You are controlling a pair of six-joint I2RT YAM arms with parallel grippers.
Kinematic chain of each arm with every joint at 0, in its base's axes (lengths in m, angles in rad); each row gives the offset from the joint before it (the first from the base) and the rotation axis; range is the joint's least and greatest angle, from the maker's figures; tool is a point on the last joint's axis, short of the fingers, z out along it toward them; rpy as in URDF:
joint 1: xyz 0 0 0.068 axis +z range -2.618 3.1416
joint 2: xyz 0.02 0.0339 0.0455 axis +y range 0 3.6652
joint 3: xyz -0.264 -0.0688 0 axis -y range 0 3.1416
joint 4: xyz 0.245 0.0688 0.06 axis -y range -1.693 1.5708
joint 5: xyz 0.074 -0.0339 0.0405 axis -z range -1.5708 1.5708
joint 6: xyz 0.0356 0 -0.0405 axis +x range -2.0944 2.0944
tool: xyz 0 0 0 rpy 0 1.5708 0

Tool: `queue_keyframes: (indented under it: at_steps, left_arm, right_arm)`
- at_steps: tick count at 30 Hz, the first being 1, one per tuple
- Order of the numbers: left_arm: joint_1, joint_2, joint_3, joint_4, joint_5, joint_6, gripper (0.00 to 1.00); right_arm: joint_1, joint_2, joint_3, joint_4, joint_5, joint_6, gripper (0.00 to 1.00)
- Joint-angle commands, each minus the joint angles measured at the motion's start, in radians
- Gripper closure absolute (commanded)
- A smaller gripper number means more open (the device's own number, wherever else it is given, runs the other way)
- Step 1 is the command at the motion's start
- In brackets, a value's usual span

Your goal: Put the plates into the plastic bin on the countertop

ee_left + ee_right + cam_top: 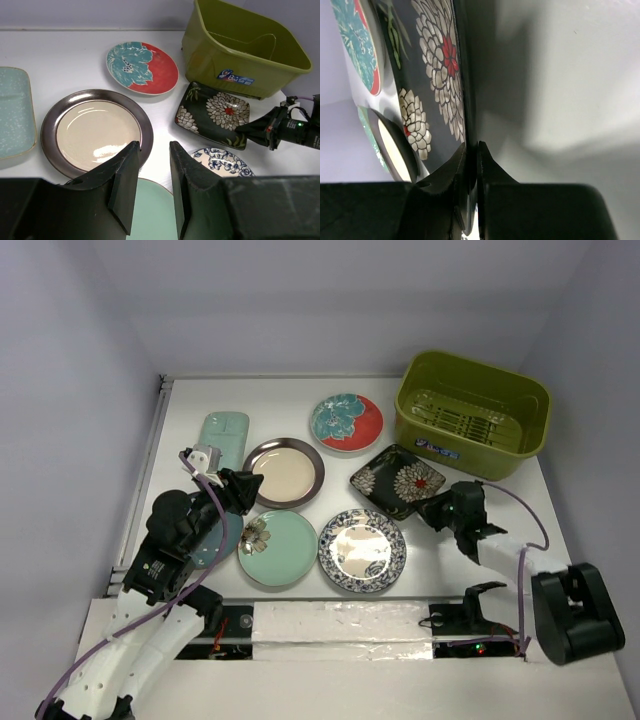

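Observation:
The olive plastic bin [470,410] stands empty at the back right of the white countertop [290,400]. My right gripper [432,508] is shut on the near right rim of the black square floral plate [398,480], as the right wrist view [471,147] shows. My left gripper [152,150] is open and empty, high over the left side of the brown-rimmed cream plate [95,130]. The red-teal floral plate [346,423], blue-white plate [361,549] and pale mint rectangular plate [222,438] lie flat. The dark teal plate [215,540] is mostly hidden under my left arm.
Pale grey walls close in the counter at the back and sides. The bin [240,55] carries a small white-blue label on its front wall. A white taped strip [340,625] runs along the near edge between the arm bases.

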Motion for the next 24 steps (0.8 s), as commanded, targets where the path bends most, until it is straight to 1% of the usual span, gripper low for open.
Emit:
queue_keyframes:
  at_steps: [1, 6, 7, 9, 10, 12, 13, 14, 15, 16, 17, 18, 19, 20, 21, 22, 23, 24]
  left_arm:
    - [-0.006, -0.010, 0.043, 0.036, 0.008, 0.012, 0.72]
    - [-0.006, -0.018, 0.043, 0.036, 0.008, 0.012, 0.72]
    - [-0.006, -0.021, 0.043, 0.036, 0.008, 0.012, 0.72]
    - [-0.006, -0.024, 0.045, 0.038, 0.008, 0.010, 0.72]
    - [-0.006, -0.026, 0.045, 0.038, 0.008, 0.010, 0.72]
    - [-0.006, -0.027, 0.045, 0.039, 0.005, 0.010, 0.72]
    - [-0.006, -0.027, 0.045, 0.039, 0.003, 0.010, 0.72]
    - [-0.006, -0.027, 0.045, 0.039, 0.002, 0.010, 0.72]
    - [-0.006, -0.026, 0.045, 0.041, 0.000, 0.010, 0.72]
    - [-0.006, -0.027, 0.045, 0.041, -0.001, 0.010, 0.72]
    - [-0.006, -0.029, 0.045, 0.041, -0.003, 0.009, 0.72]
    - [-0.006, -0.032, 0.045, 0.041, -0.004, 0.009, 0.72]
    - [-0.006, -0.036, 0.043, 0.041, -0.006, 0.010, 0.72]
    - [-0.006, -0.039, 0.043, 0.041, -0.006, 0.009, 0.72]
    - [-0.006, -0.041, 0.043, 0.038, -0.007, 0.010, 0.72]
    - [-0.006, -0.044, 0.043, 0.038, -0.007, 0.009, 0.72]
    - [-0.006, -0.046, 0.043, 0.035, -0.007, 0.009, 0.73]
    - [-0.006, -0.047, 0.043, 0.035, -0.007, 0.009, 0.72]
  right_arm:
    - [0.003, -0.133, 0.065, -0.001, 0.000, 0.020, 1.00]
    - [0.022, -0.306, 0.127, -0.161, -0.035, -0.004, 1.00]
    - [0.022, -0.330, 0.137, -0.220, -0.043, -0.009, 1.00]
    - [0.031, -0.399, 0.173, -0.265, -0.069, -0.014, 1.00]
    - [0.031, -0.416, 0.188, -0.323, -0.103, -0.023, 1.00]
    - [0.052, -0.431, 0.242, -0.360, -0.144, -0.046, 1.00]
    - [0.061, -0.422, 0.265, -0.354, -0.173, -0.058, 1.00]
    - [0.071, -0.407, 0.292, -0.359, -0.249, -0.075, 1.00]
    - [0.083, -0.388, 0.373, -0.377, -0.270, -0.093, 1.00]
    - [0.094, -0.359, 0.418, -0.402, -0.290, -0.151, 1.00]
    - [0.094, -0.344, 0.465, -0.423, -0.290, -0.185, 1.00]
    - [0.094, -0.333, 0.560, -0.442, -0.276, -0.214, 1.00]
    - [0.094, -0.319, 0.606, -0.458, -0.264, -0.283, 1.00]
    - [0.094, -0.278, 0.658, -0.481, -0.218, -0.320, 1.00]
    - [0.082, -0.250, 0.714, -0.495, -0.209, -0.354, 1.00]
    - [0.071, -0.221, 0.816, -0.503, -0.209, -0.427, 1.00]
    - [0.054, -0.188, 0.866, -0.517, -0.204, -0.451, 1.00]
    - [0.008, -0.127, 0.909, -0.517, -0.224, -0.466, 1.00]
